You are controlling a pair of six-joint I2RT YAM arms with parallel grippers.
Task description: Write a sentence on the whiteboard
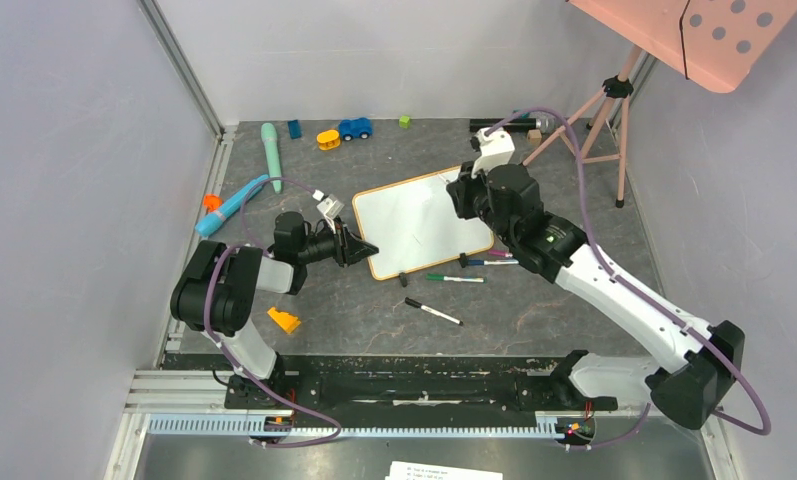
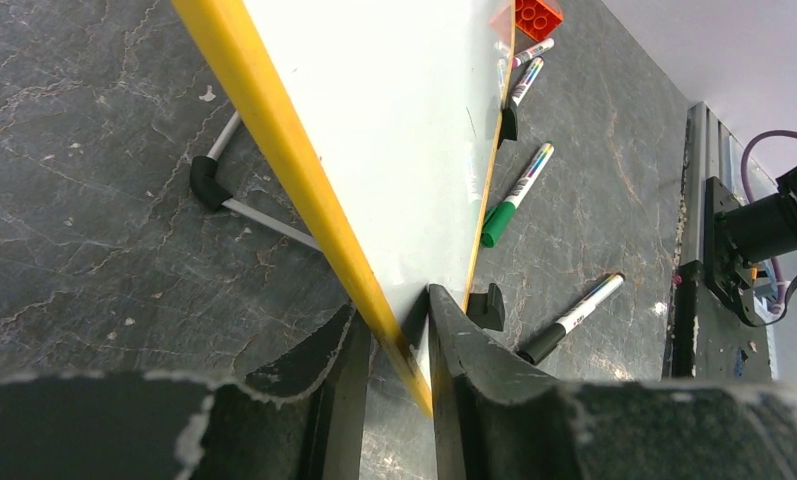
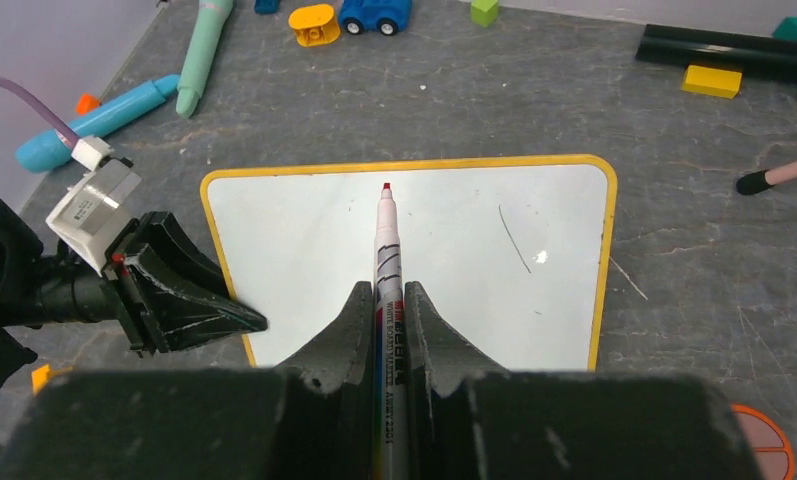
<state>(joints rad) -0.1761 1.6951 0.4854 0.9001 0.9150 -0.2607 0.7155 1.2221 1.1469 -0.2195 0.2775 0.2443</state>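
Note:
The whiteboard (image 1: 419,222) stands tilted on the grey table, with a thin yellowish frame and black feet. Its face (image 3: 304,240) is blank apart from a faint thin stroke (image 3: 514,238); no red sentence shows. My left gripper (image 1: 366,250) is shut on the board's near left corner, its jaws pinching the frame edge (image 2: 394,310); it also shows in the right wrist view (image 3: 189,300). My right gripper (image 1: 461,195) is shut on a whiteboard marker (image 3: 387,240), uncapped, with its red tip over the upper middle of the board. Whether the tip touches the board I cannot tell.
A green marker (image 1: 454,278), a black marker (image 1: 432,311) and another marker (image 1: 489,262) lie in front of the board. An orange wedge (image 1: 284,320) is near the left arm. Toys lie along the back, including a blue car (image 1: 354,128). A tripod (image 1: 599,110) holds a pink panel (image 1: 714,30) at the back right.

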